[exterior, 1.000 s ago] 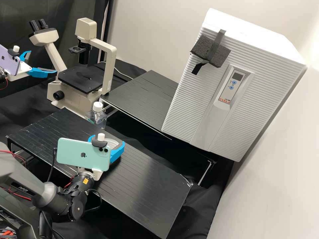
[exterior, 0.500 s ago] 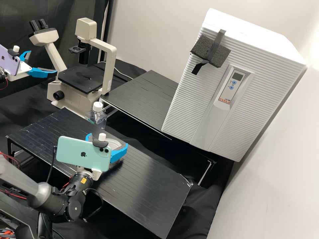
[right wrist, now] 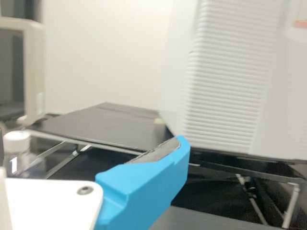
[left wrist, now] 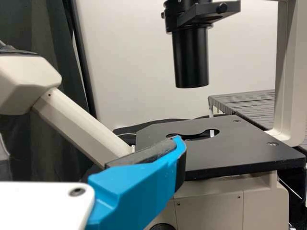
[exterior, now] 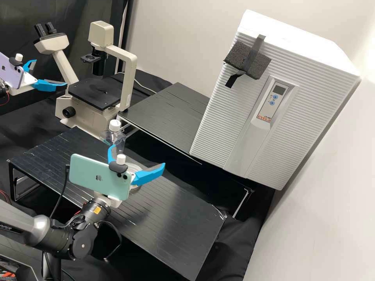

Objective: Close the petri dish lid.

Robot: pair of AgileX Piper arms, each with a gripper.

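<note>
My right tool (exterior: 138, 156) is over the desk (exterior: 175, 218), left of the centre of the frame in the high view. It stands open, with its two blue fingers (exterior: 148, 176) spread well apart and nothing gripped between them. The petri dish (exterior: 136, 166) lies on the desk just behind that tool, partly hidden by my mint-green phone (exterior: 97, 177) and one finger. I cannot tell whether the lid is fully seated, nor whether my tool touches the dish.

My left tool (exterior: 51, 72) is at the upper left of the frame, open too and holding nothing, beside the microscope (exterior: 127, 82). A lavender phone (exterior: 11, 74) is mounted on it. From its own wrist view I see one blue finger in front of the microscope's black stage (left wrist: 230, 153).

Near the far edge of the desk I have a clear bottle (exterior: 113, 138) with a white cap (exterior: 115, 125). A big white ribbed cabinet (exterior: 218, 125) takes up the upper right.
</note>
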